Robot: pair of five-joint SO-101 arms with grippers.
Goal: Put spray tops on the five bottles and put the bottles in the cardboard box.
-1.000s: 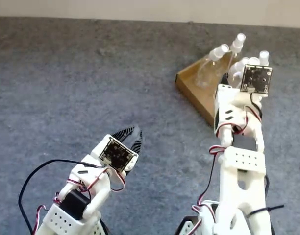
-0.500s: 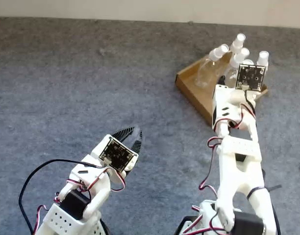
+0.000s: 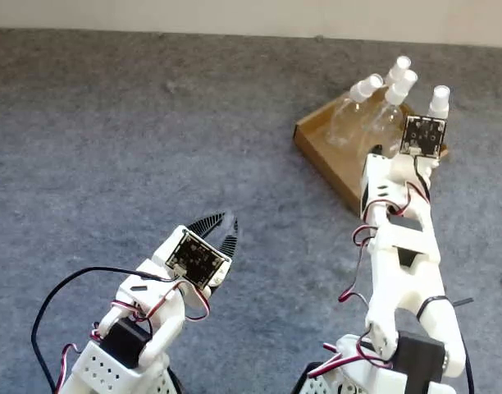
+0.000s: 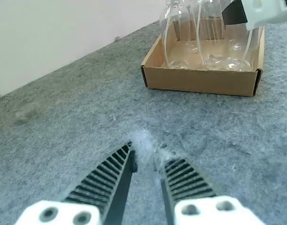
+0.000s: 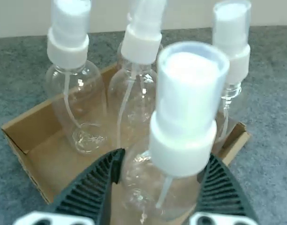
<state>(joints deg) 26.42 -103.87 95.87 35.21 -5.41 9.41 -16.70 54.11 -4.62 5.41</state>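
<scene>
Left end effector [image 4: 147, 157] open above bench [image 4: 64, 117]. Right end effector [image 5: 164, 159] at capped bottle [image 5: 185, 117] inside cardboard box [image 5: 21, 136]; grip state indeterminable.

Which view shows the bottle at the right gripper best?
Right wrist view: the bottle, spray top on, stands in the cardboard box between the right gripper's fingers. High view: wrist overlaps it. Left wrist view: distant bottles, tops cropped.

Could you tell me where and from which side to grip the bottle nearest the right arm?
Grip the clear body of the bottle below its white spray top, coming from the right arm's side, where the right gripper flanks it: it stands upright and the other bottles crowd behind.
</scene>
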